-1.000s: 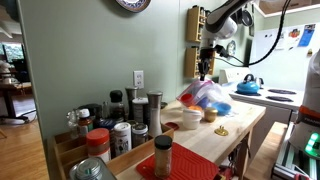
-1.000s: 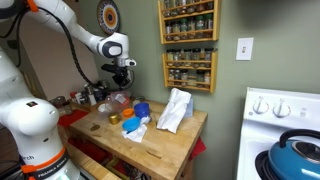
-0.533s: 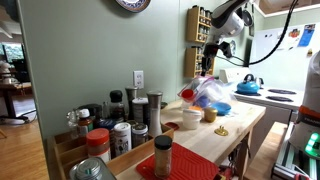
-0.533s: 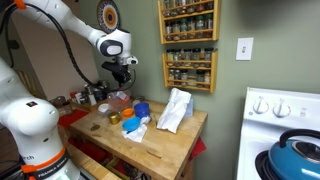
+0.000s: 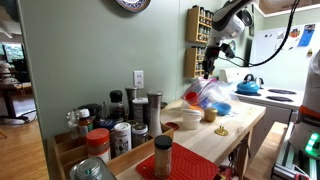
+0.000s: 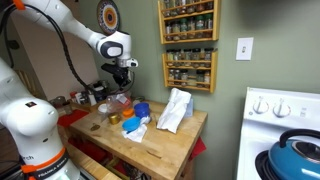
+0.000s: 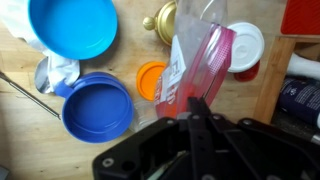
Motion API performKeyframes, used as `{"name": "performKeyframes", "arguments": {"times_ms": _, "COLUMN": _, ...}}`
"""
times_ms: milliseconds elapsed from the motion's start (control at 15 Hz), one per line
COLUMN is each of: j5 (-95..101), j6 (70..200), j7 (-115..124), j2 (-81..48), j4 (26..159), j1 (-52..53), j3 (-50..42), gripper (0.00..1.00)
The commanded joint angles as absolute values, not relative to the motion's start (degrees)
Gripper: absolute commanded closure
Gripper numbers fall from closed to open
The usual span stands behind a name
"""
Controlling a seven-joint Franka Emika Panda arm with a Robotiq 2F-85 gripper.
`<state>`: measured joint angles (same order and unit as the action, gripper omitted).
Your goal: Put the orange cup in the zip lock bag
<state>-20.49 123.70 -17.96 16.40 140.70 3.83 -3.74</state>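
Your pincer (image 7: 197, 106) is closed narrowly on a clear, crinkly zip lock bag (image 7: 205, 55) with a pink strip. Both exterior views show the bag hanging from it above the table (image 5: 238, 128). The small plastic orange cup (image 7: 151, 80) stands upright on the wood. In the wrist view you see it from above, just left of the hanging bag and just right of a round blue bowl (image 7: 97, 108), and it is not in the bag. The step in hand looks like lifting and presenting the bag, with the cup not yet moved. Whether the bag's mouth is open cannot be told. The next move probably calls for laying the bag down with its mouth gaping toward the cup, then releasing it and taking the cup by its rim. The table is a pale wooden block top, and it is crowded with a second blue dish (image 7: 72, 25), a white round container (image 7: 246, 45) and a crumpled white cloth (image 6: 175, 108). Spice jars (image 5: 118, 125) fill its near end in an exterior view. The room is a kitchen with grey-green walls, a wall-mounted spice rack (image 6: 188, 42) and a white stove (image 6: 285, 108) carrying a blue kettle (image 6: 297, 158).
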Motion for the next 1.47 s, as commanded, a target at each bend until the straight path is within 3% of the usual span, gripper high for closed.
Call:
{"name": "performKeyframes", "arguments": {"times_ms": 0, "j5": -17.68, "j6": 124.37, "j7": -12.79, "j2": 14.83, "j4": 142.15, "j1": 3.39, "j3": -1.84, "gripper": 1.0}}
{"name": "performKeyframes", "arguments": {"times_ms": 133, "j5": -16.56, "j6": 124.15, "j7": -11.06, "j2": 13.74, "j4": 142.2, "j1": 3.53, "j3": -1.1, "gripper": 1.0}}
{"name": "performKeyframes", "arguments": {"times_ms": 200, "j5": -15.51, "j6": 124.21, "j7": -9.7, "j2": 13.09, "j4": 142.18, "j1": 3.38, "j3": -0.62, "gripper": 0.94}}
{"name": "performKeyframes", "arguments": {"times_ms": 267, "j5": -14.62, "j6": 124.21, "j7": -8.58, "j2": 12.6, "j4": 142.13, "j1": 3.3, "j3": -0.26, "gripper": 0.73}}
{"name": "performKeyframes", "arguments": {"times_ms": 933, "j5": -8.82, "j6": 124.2, "j7": -2.25, "j2": 12.33, "j4": 140.56, "j1": 3.99, "j3": 2.62, "gripper": 0.01}}
{"name": "performKeyframes", "arguments": {"times_ms": 1400, "j5": -8.92, "j6": 122.53, "j7": 2.0, "j2": 12.57, "j4": 138.69, "j1": 5.71, "j3": 6.06, "gripper": 0.0}}
